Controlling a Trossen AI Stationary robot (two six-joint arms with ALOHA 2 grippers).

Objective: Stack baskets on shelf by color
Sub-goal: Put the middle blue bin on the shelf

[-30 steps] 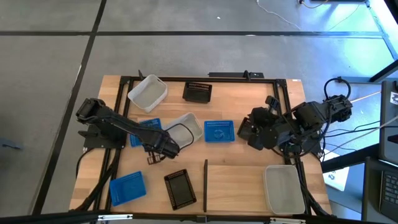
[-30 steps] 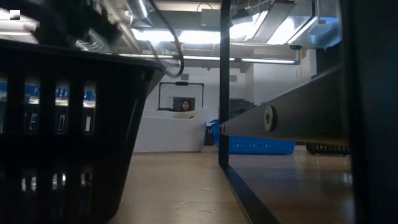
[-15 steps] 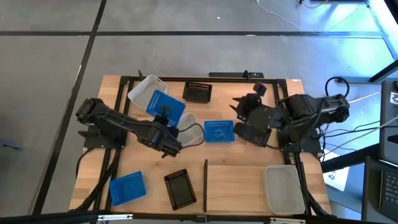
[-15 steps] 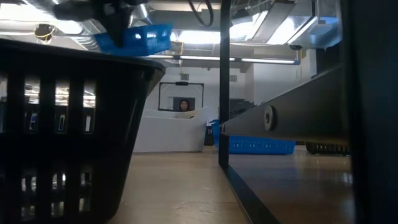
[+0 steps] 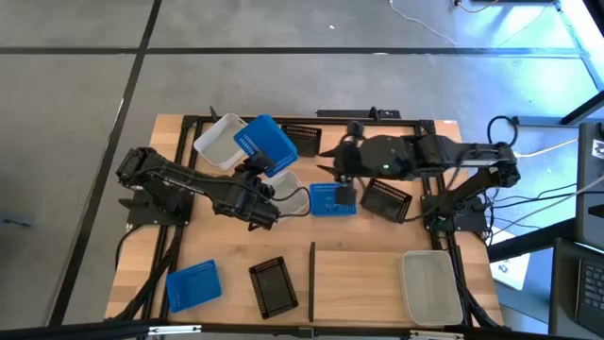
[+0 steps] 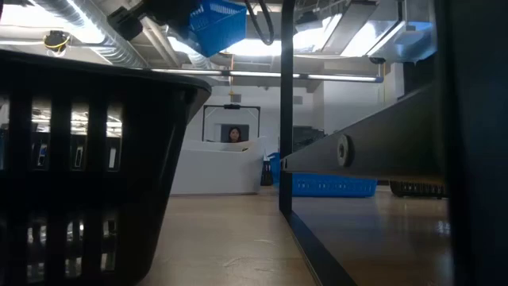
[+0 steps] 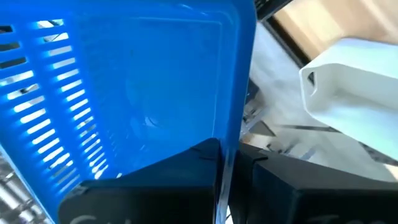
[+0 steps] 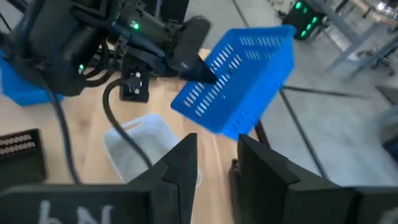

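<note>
Blue basket (image 5: 265,144) now raised above wooden table (image 5: 368,274)

In the low view a black basket (image 6: 79,167) at nine o'clock fills the frame's left side and runs off its left and bottom edges, while a dark upright at three o'clock hides the table behind it. In the left wrist view the raised blue basket (image 7: 124,93) covers most of the frame, cut off at the top and left edges, and a white basket (image 7: 348,87) at two o'clock runs off the right edge. From above, a white basket (image 5: 293,194) at the table's centre lies partly under the left arm.
</note>
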